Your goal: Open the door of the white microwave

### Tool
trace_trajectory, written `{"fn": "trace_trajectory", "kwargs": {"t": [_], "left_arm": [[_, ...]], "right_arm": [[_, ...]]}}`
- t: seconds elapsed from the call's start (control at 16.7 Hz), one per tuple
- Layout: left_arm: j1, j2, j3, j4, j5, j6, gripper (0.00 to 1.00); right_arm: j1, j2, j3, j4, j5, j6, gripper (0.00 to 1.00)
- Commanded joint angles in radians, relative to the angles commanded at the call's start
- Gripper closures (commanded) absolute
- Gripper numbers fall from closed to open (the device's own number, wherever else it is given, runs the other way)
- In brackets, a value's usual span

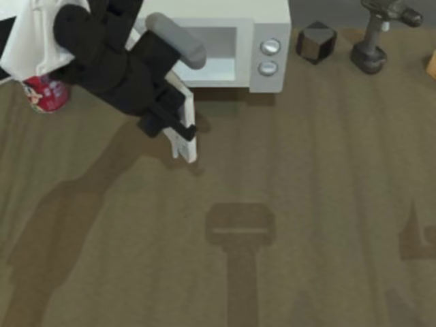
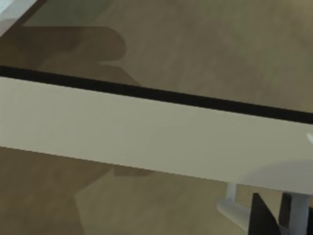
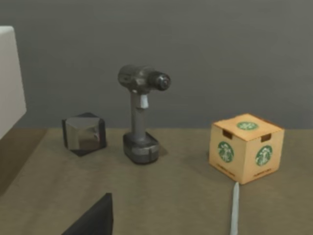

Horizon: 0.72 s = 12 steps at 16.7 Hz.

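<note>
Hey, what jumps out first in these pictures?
The white microwave at the table's far edge, its door swung out toward the near side, pale interior showing. The left pincer is at the door's outer edge. To the right stand a dark cube and a drill.

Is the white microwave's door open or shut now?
Open: the flat white door panel is swung out toward the table, leaving the boxy white microwave's pale interior visible.

The left arm's black bulk covers the hinge side of the white microwave [image 1: 262, 27] and much of the door [image 1: 185, 136], so the left gripper [image 1: 178, 128] contact there cannot be read. Beside the microwave, a red can [image 1: 46, 94] is half hidden.
</note>
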Motion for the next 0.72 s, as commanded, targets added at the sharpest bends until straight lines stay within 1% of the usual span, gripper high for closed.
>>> {"fn": "trace_trajectory", "kwargs": {"t": [0.36, 0.72], "left_arm": [[0.056, -0.023, -0.021, -0.031, 0.066, 0.135, 1.0], [0.061, -0.024, -0.024, -0.035, 0.071, 0.147, 1.0]], "right_arm": [[0.0, 0.0, 0.0, 0.0, 0.0, 0.0, 0.0], [0.0, 0.0, 0.0, 0.0, 0.0, 0.0, 0.0]]}}
